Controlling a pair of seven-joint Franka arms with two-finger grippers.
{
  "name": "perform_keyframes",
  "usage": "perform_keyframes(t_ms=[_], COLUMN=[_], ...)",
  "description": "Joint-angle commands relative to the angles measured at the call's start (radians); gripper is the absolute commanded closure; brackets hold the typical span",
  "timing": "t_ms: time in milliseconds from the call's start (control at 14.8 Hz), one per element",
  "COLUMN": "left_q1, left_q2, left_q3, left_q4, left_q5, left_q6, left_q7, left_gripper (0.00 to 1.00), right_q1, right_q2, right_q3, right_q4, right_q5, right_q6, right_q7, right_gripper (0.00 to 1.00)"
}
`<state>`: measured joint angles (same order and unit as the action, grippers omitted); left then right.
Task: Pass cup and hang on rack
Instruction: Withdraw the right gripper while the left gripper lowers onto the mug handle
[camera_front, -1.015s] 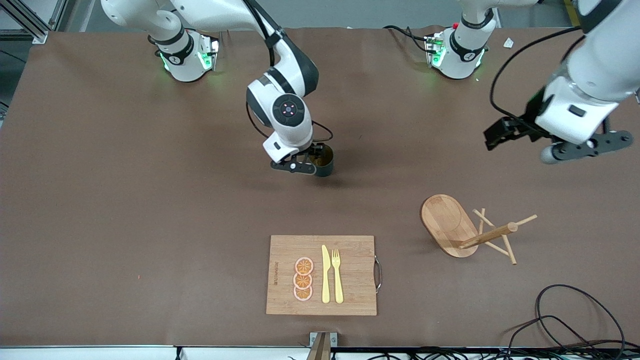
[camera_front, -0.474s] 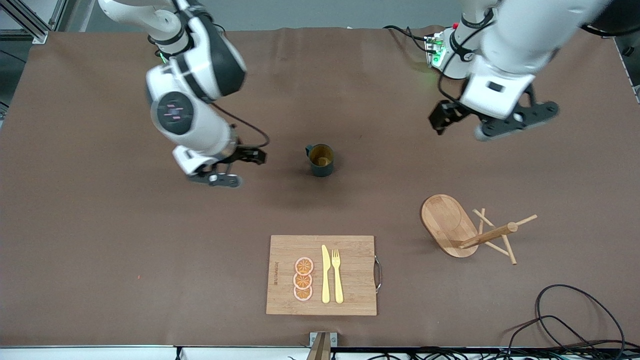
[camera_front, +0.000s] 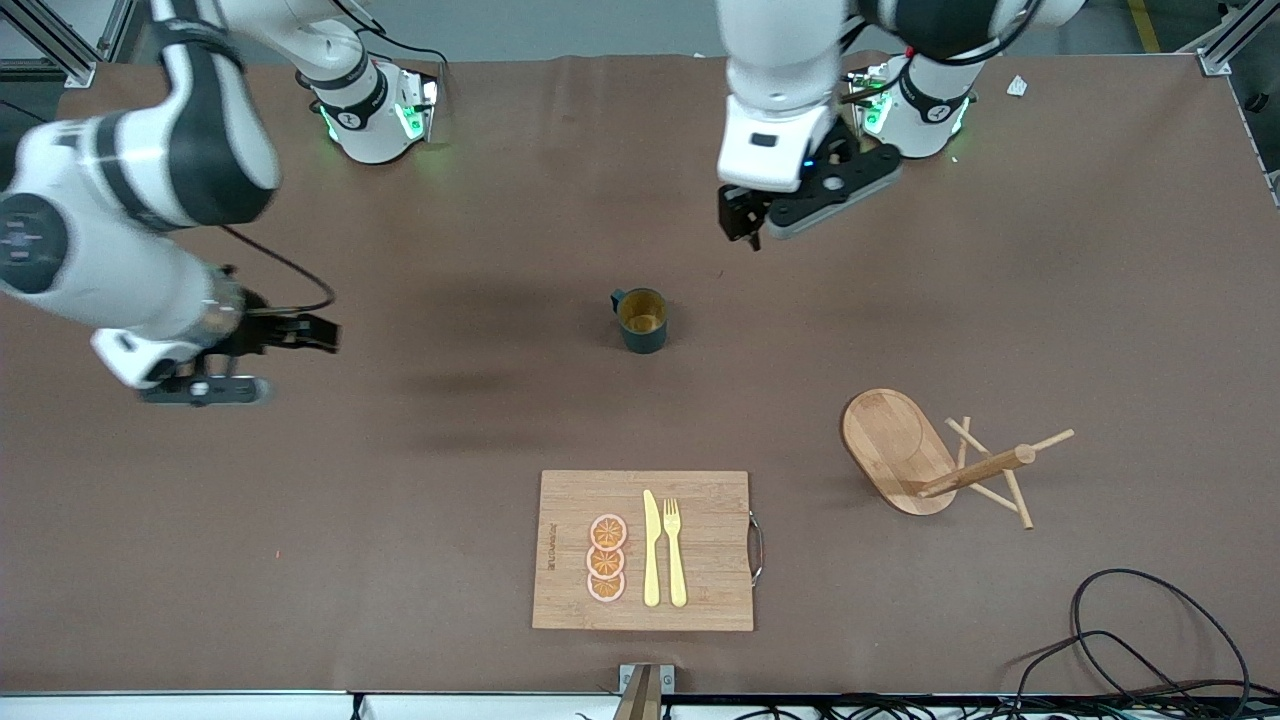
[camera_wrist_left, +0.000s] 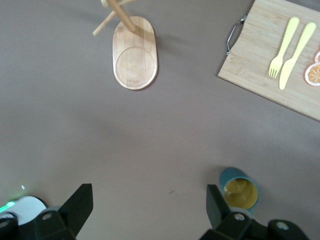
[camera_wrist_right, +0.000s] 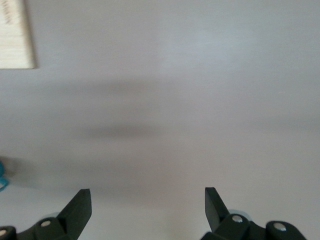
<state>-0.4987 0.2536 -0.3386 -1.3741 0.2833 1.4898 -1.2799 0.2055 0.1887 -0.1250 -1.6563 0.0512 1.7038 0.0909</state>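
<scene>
Both arms have glossy white shells with black joint bands and thin black cables looping at the wrists. Green lights glow at the round white bases; the grippers are black.

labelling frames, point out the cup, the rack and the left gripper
cup (camera_front: 642, 318), front view, on its yellowish inside
rack (camera_front: 893, 443), front view, on its oval base
left gripper (camera_wrist_left: 149, 206), left wrist view, between its open fingertips

Right arm reaching out over table toward its own end, right gripper (camera_front: 305, 335) hanging with fingers (camera_wrist_right: 75, 212) spread, empty. Left arm bending down near its base, left gripper (camera_front: 740, 215) hanging, fingers (camera_wrist_left: 80, 205) spread, apparently empty.
</scene>
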Motion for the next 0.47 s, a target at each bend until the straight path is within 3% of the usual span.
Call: perform_keyframes(t_ms=[0,203,406], left_q1=[-0.078,-0.156,-0.234], left_q2=[0.051,0.099,0.173], left_q3=[0.003,0.003,0.003], left_q4=[0.015,0.015,0.017], left_q5=[0.077,0.152,0.236], left_q6=[0.009,0.010,0.010], left_q7=[-0.137,-0.275,-0.445], left_gripper=[0.00,0.00,0.00], right_q1=[-0.098,-0.147,-0.198], right_q2=[-0.008,0.005,0.012], right_q3=[0.025,0.027,0.027], right_q4=[0.113,0.209,0.228], right_q5=[-0.062,-0.073,-0.060], right_q6=[-0.090,-0.183,-0.194], right_q7=[-0.034,-0.042,-0.091], right_gripper=[0.00,0.00,0.00])
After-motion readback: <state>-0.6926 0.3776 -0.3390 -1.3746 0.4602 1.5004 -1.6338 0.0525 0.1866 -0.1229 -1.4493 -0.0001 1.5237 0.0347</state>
